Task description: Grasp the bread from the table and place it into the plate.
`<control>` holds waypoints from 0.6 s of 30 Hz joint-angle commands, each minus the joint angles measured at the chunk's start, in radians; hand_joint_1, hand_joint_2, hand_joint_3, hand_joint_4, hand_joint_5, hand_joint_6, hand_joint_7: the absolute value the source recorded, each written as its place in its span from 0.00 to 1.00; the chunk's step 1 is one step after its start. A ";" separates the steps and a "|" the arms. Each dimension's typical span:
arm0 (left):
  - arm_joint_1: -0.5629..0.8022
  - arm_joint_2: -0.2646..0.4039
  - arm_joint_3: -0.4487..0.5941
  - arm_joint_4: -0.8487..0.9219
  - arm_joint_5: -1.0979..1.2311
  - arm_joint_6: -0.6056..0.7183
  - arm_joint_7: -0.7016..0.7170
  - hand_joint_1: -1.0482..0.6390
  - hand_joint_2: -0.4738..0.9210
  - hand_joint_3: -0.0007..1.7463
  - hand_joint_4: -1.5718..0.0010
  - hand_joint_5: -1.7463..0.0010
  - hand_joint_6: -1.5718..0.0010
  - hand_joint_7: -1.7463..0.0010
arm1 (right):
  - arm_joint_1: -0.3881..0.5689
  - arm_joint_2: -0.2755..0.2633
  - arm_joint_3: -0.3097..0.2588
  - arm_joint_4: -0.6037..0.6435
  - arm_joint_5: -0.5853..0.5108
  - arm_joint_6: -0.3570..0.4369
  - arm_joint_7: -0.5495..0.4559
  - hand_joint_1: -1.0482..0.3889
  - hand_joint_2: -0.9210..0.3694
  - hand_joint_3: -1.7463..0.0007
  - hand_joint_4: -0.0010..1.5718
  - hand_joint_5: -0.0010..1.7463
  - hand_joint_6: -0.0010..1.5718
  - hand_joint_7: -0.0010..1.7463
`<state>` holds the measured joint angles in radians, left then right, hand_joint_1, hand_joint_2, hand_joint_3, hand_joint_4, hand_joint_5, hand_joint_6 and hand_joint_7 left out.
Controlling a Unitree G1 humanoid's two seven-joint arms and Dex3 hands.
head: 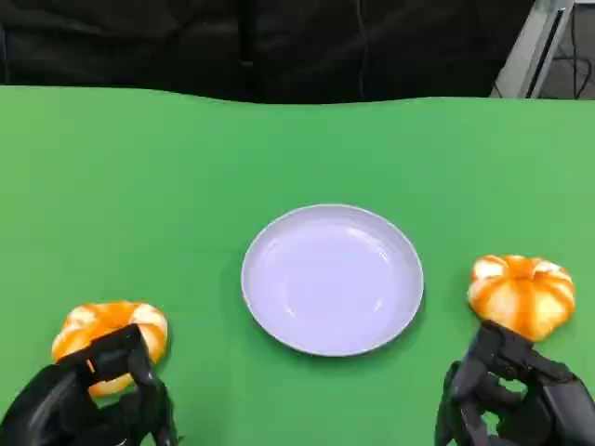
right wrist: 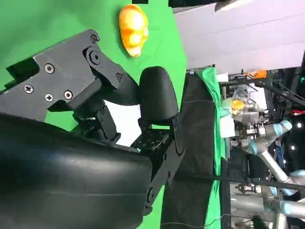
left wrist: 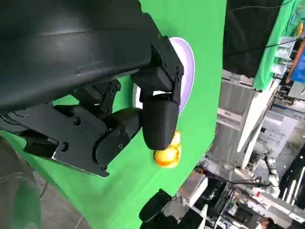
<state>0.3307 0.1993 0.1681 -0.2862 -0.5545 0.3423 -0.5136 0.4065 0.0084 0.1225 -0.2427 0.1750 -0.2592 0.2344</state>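
A white plate (head: pixel 332 279) sits mid-table on the green cloth (head: pixel 186 167), a bread roll on each side. The left roll (head: pixel 107 336) lies just past the left hand (head: pixel 93 400), the right roll (head: pixel 521 294) just past the right hand (head: pixel 516 395). Both hands' fingers are closed, holding nothing.

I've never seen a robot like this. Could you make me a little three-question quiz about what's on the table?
1. True or false: the plate already has bread in it.
2. How many orange bread rolls lie on the green table?
3. Which hand has a roll right at its fingers? A) the left hand B) the right hand C) each hand, with a roll just beyond it

Key
1. False: the plate holds nothing.
2. Two: the left roll and the right roll, on opposite sides of the plate.
3. C. Neither roll is lifted.
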 commanded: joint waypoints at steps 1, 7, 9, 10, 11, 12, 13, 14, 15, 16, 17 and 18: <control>0.003 0.014 0.006 0.002 0.003 -0.001 0.004 0.55 0.82 0.60 0.48 0.00 0.57 0.00 | 0.002 -0.006 -0.008 -0.001 0.008 -0.004 -0.002 0.64 0.27 0.30 0.54 1.00 0.43 0.97; 0.003 0.013 0.004 -0.006 0.003 0.004 0.009 0.55 0.81 0.61 0.48 0.00 0.57 0.00 | 0.003 -0.006 -0.008 -0.005 0.006 -0.002 -0.005 0.64 0.27 0.30 0.54 1.00 0.43 0.97; 0.002 0.012 0.005 -0.003 -0.001 0.003 0.005 0.55 0.81 0.61 0.48 0.00 0.57 0.00 | 0.003 -0.005 -0.008 -0.004 0.009 -0.001 -0.004 0.64 0.27 0.30 0.54 1.00 0.43 0.97; 0.001 0.012 0.005 -0.002 -0.001 0.004 0.005 0.55 0.81 0.61 0.48 0.00 0.57 0.00 | 0.002 -0.006 -0.008 -0.002 0.011 -0.002 -0.003 0.64 0.27 0.30 0.54 1.00 0.43 0.97; 0.001 0.013 0.005 -0.002 -0.001 0.006 0.006 0.55 0.81 0.61 0.48 0.00 0.57 0.00 | 0.001 -0.007 -0.008 0.000 0.011 -0.003 -0.001 0.64 0.27 0.30 0.54 1.00 0.43 0.97; 0.000 0.014 0.005 -0.002 0.000 0.007 0.007 0.55 0.81 0.61 0.48 0.00 0.57 0.00 | 0.000 -0.007 -0.009 0.002 0.012 -0.005 0.001 0.64 0.27 0.30 0.54 1.00 0.43 0.97; 0.001 0.013 0.004 -0.002 0.001 0.006 0.007 0.55 0.81 0.61 0.48 0.00 0.57 0.00 | 0.000 -0.008 -0.009 0.001 0.011 -0.003 0.000 0.64 0.27 0.30 0.54 1.00 0.43 0.97; 0.001 0.013 0.004 -0.003 0.002 0.005 0.008 0.55 0.81 0.61 0.48 0.00 0.57 0.00 | 0.001 -0.008 -0.009 -0.001 0.011 -0.001 0.000 0.64 0.27 0.30 0.54 1.00 0.43 0.97; 0.001 0.013 0.003 -0.002 0.005 0.001 0.006 0.55 0.81 0.61 0.48 0.00 0.57 0.00 | 0.001 -0.009 -0.009 -0.002 0.010 0.000 0.000 0.64 0.27 0.30 0.54 1.00 0.43 0.97; 0.001 0.013 0.002 0.000 0.008 -0.004 0.004 0.55 0.81 0.61 0.48 0.00 0.57 0.00 | 0.001 -0.009 -0.009 -0.003 0.009 0.002 -0.002 0.64 0.27 0.30 0.54 1.00 0.43 0.97; 0.000 0.013 0.002 0.002 0.009 -0.006 0.003 0.55 0.81 0.61 0.48 0.00 0.57 0.01 | 0.001 -0.009 -0.009 -0.003 0.008 0.002 -0.003 0.64 0.27 0.30 0.54 1.00 0.43 0.97; 0.000 0.013 0.003 0.003 0.009 -0.007 0.002 0.55 0.81 0.61 0.48 0.00 0.57 0.01 | 0.000 -0.008 -0.009 -0.002 0.006 0.001 -0.003 0.64 0.27 0.30 0.54 1.00 0.43 0.97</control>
<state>0.3306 0.1993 0.1673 -0.2864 -0.5537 0.3452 -0.5132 0.4064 0.0083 0.1223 -0.2433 0.1765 -0.2585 0.2337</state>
